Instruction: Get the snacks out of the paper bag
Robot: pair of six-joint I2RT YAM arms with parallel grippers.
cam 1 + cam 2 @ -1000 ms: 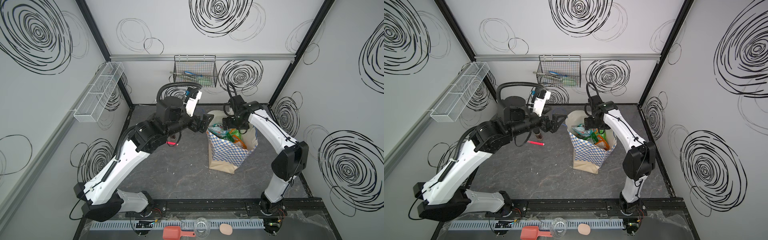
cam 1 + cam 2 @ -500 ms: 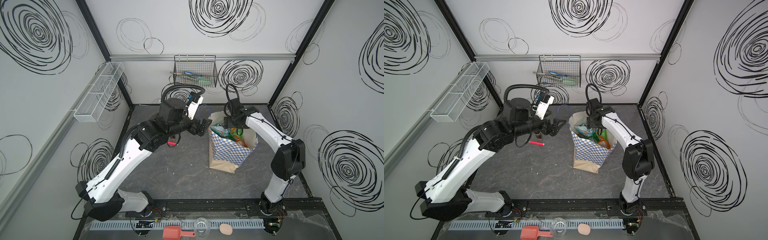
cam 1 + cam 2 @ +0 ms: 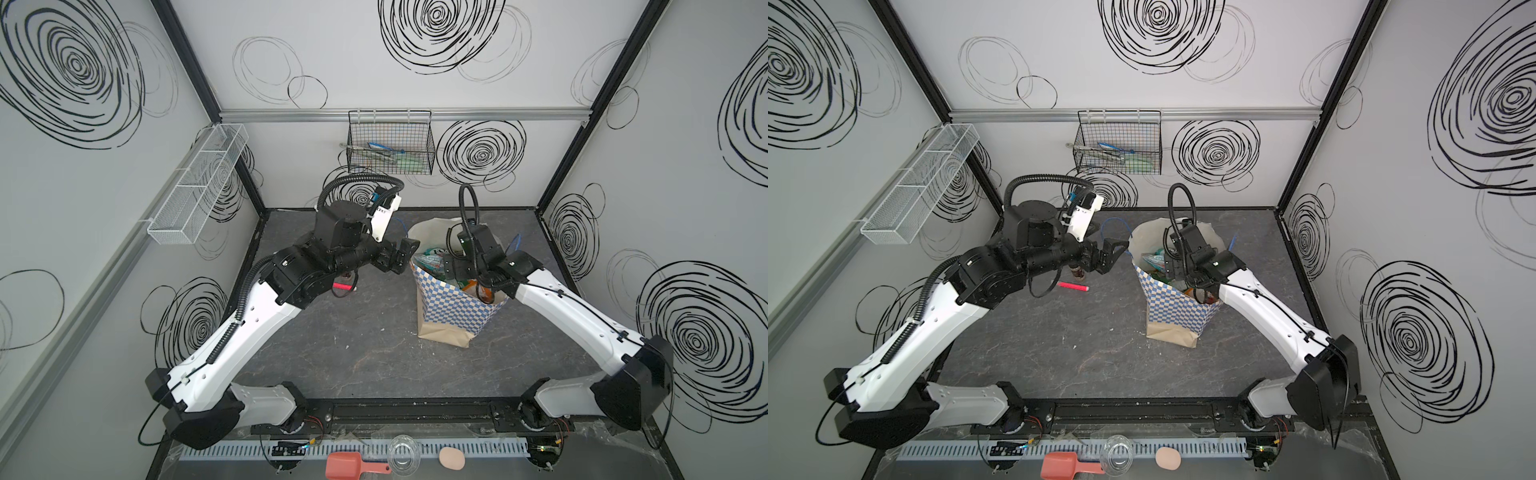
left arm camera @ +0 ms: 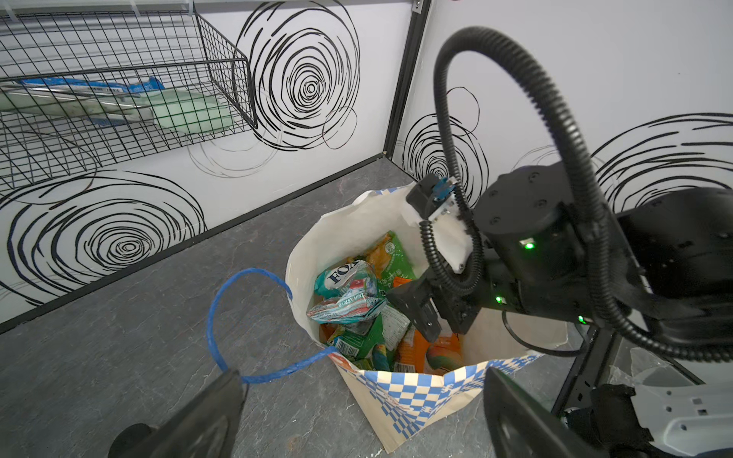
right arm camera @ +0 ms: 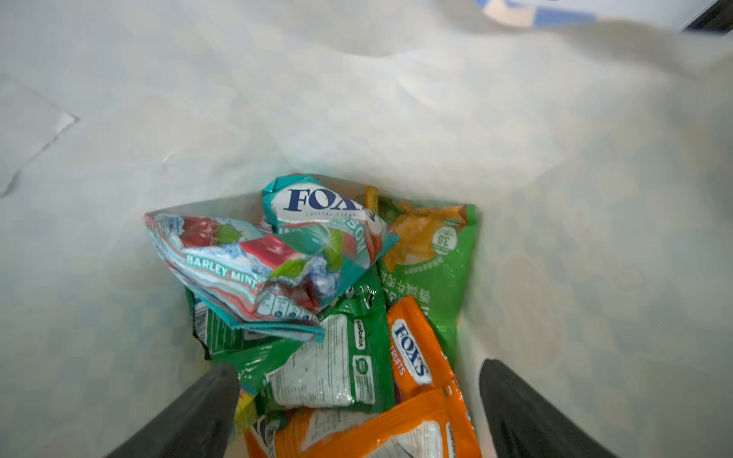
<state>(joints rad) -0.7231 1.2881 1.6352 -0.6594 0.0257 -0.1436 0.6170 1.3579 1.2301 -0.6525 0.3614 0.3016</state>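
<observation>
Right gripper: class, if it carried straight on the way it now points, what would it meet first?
Probably the green packet with the white label, inside the paper bag between the jaws of the open right gripper; the orange FOX'S packet lies beside it. Depth is unclear.

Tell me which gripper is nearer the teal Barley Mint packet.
Right. The right gripper hangs open inside the paper bag, close over the Barley Mint packet; the left gripper is open outside the bag, beside its rim.

Both top views look down from high in front; the close wrist views share the open paper bag (image 4: pixel 416 392).
</observation>
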